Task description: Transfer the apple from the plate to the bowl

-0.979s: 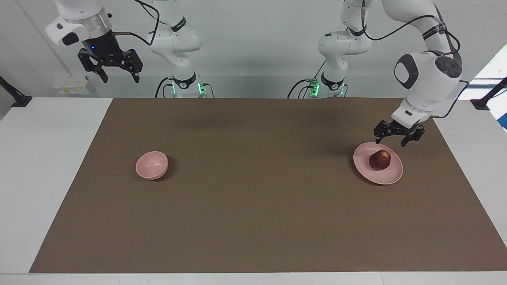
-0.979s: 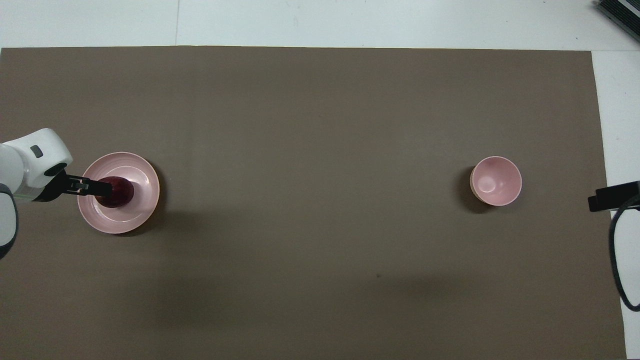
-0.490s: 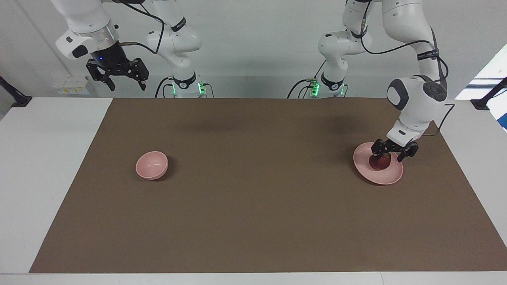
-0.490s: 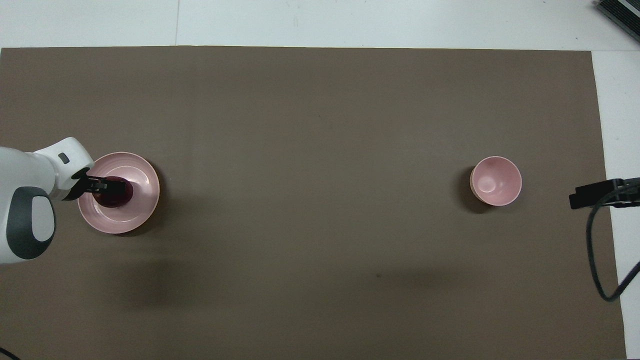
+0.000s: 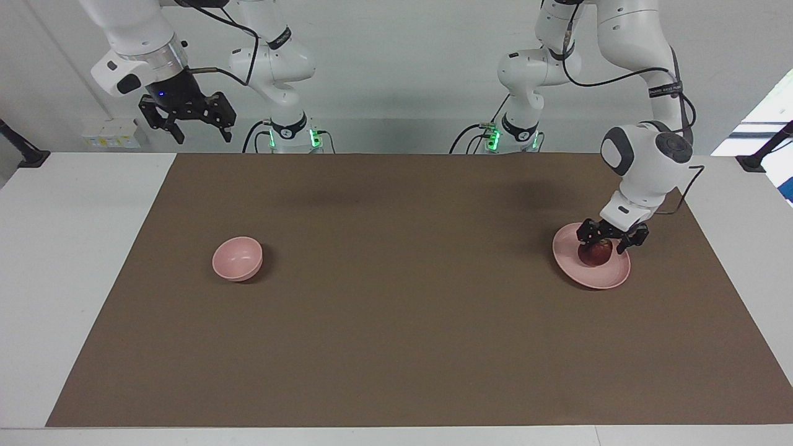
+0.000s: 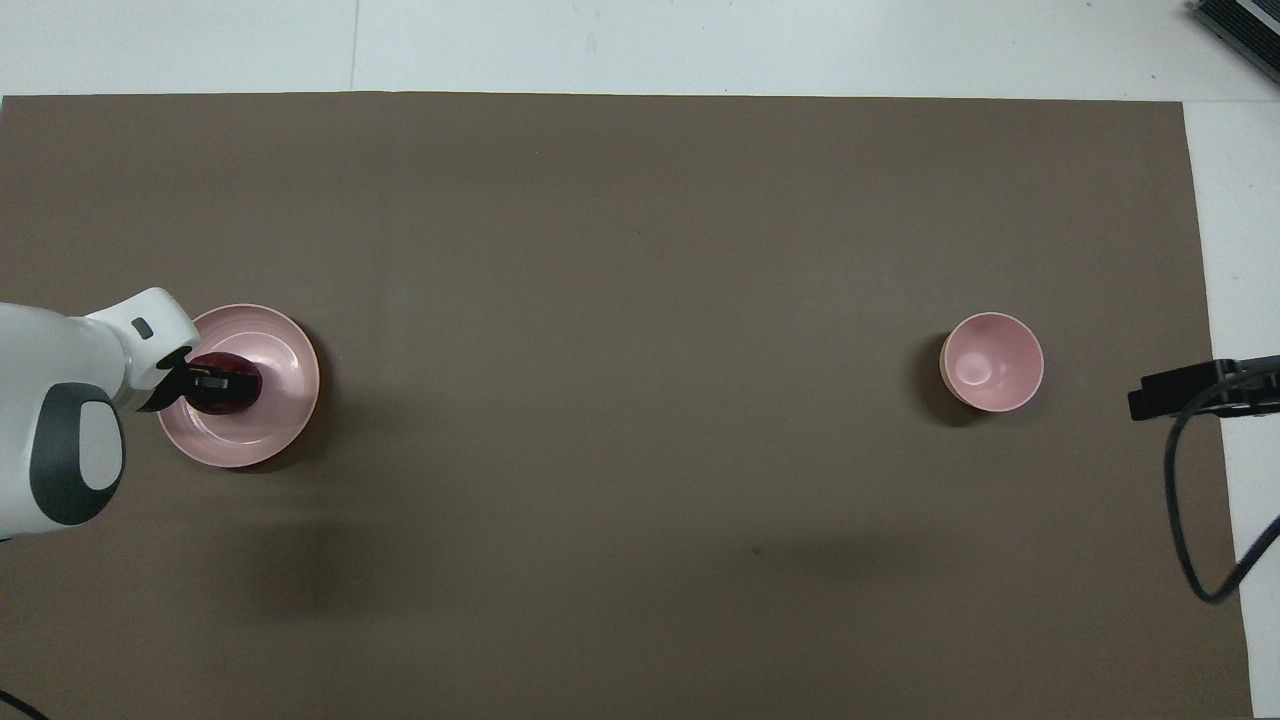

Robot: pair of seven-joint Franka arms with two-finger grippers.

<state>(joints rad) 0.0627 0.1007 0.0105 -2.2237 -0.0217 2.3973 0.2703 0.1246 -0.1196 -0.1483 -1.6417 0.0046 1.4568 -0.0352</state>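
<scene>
White counter (image 5: pixel 80 260) under a brown mat (image 5: pixel 396 310); flat round pale pink plate (image 5: pixel 604 275) toward the left arm's end, carrying a small dark red apple (image 5: pixel 596 254); left pincer (image 5: pixel 604 246) lowered onto the plate, fingers spread either side of the apple, contact not discernible; small deep pale pink bowl (image 5: pixel 237 258) toward the right arm's end, well apart from the plate; right pincer (image 5: pixel 197 131) raised above the counter's edge at its own end, fingers parted, arm waiting.
</scene>
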